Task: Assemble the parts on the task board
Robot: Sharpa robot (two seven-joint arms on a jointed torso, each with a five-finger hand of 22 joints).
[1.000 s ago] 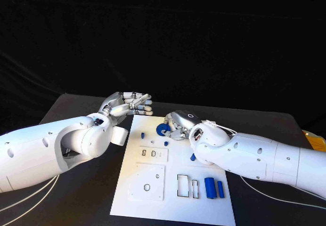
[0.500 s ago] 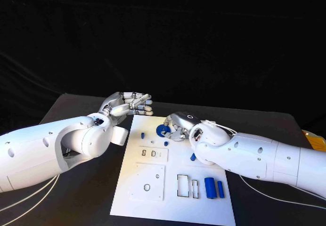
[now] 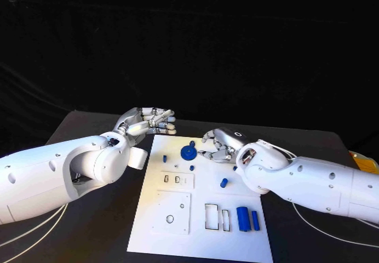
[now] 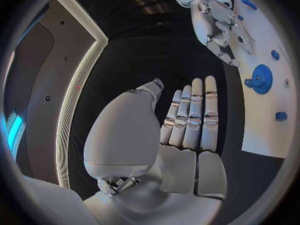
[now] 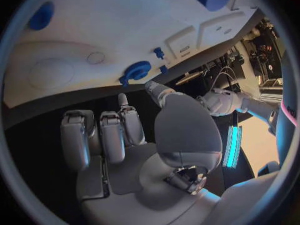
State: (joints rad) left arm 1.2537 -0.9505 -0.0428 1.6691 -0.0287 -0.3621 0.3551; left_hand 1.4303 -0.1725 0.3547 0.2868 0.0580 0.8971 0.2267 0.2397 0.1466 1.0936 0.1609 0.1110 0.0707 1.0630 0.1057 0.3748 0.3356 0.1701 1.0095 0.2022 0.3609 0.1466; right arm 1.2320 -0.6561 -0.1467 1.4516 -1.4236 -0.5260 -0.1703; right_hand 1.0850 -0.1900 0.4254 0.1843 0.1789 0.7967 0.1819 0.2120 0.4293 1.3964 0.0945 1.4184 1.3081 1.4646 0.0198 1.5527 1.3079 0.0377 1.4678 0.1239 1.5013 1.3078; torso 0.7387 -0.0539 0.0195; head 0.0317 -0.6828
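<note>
From the head view, your right hand (image 3: 219, 147) sits just beside the blue gear (image 3: 189, 153) at the far end of the white board (image 3: 197, 230), fingers loosely curled and holding nothing, drawing away after letting go of the gear. Your left hand (image 3: 148, 121) hovers off the board's far left corner, fingers nearly straight, empty. Left wrist view: straight fingers (image 4: 195, 120), nothing held, gear (image 4: 261, 78) well apart. Right wrist view: bent fingers (image 5: 100, 135), empty, gear (image 5: 136, 71) close ahead.
</note>
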